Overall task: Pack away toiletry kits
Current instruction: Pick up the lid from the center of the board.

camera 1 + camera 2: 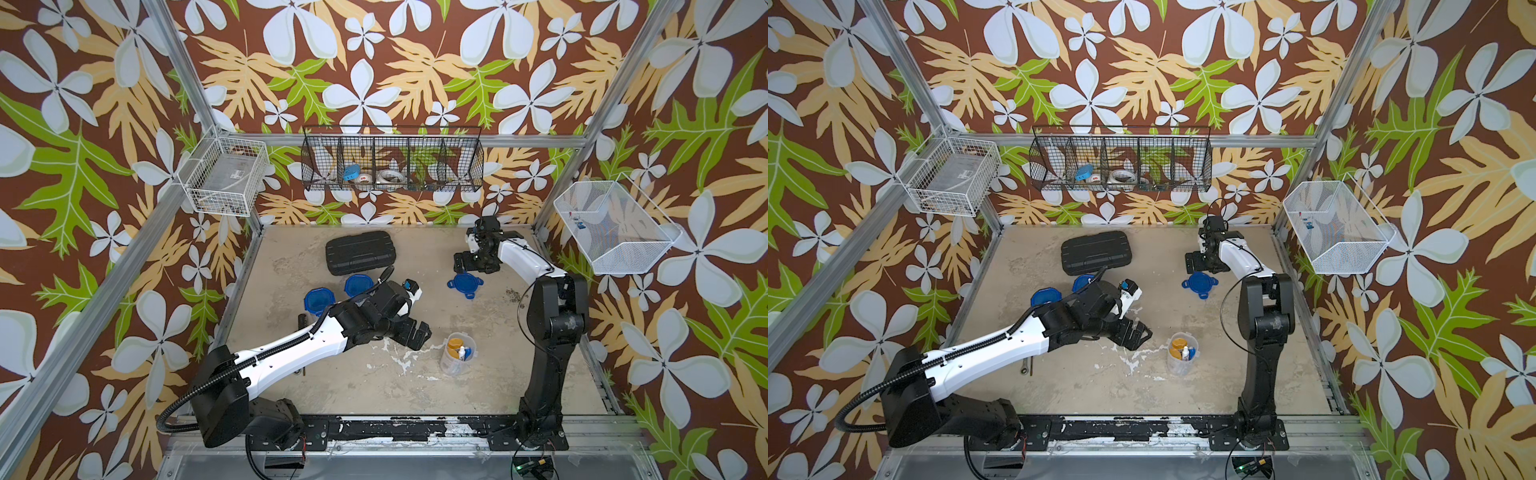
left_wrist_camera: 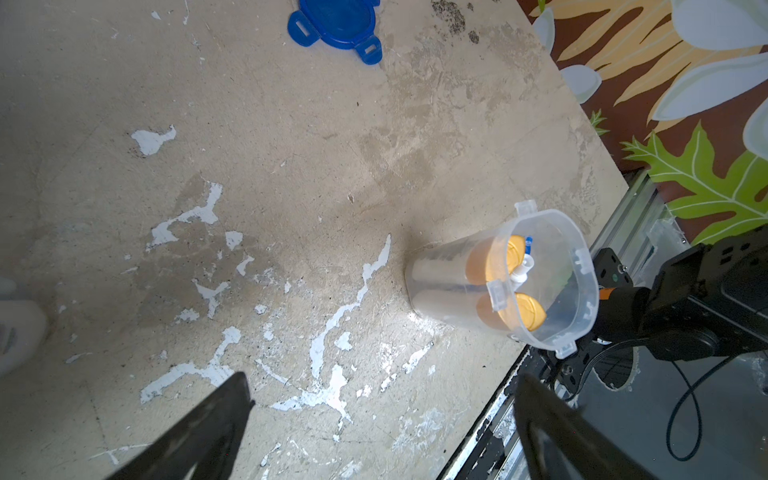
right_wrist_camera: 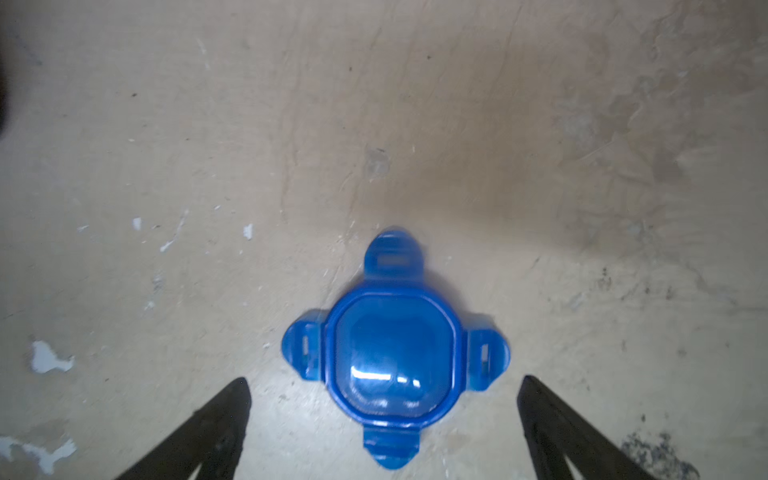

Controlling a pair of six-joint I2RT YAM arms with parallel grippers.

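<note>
We log: bottles (image 1: 455,344) in lidless tumbler (image 1: 450,366) | loose lid (image 1: 465,284) behind it | hard case (image 1: 359,252) behind two lidded tumblers (image 1: 318,301)

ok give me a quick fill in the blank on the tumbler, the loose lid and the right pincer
1. The clear tumbler holds ___ orange-capped bottles.
2. That tumbler has no ___ on it.
3. The loose lid on the table is coloured ___.
4. The right pincer hovers over it with jaws ___.

Missing words: two; lid; blue; open.
</note>
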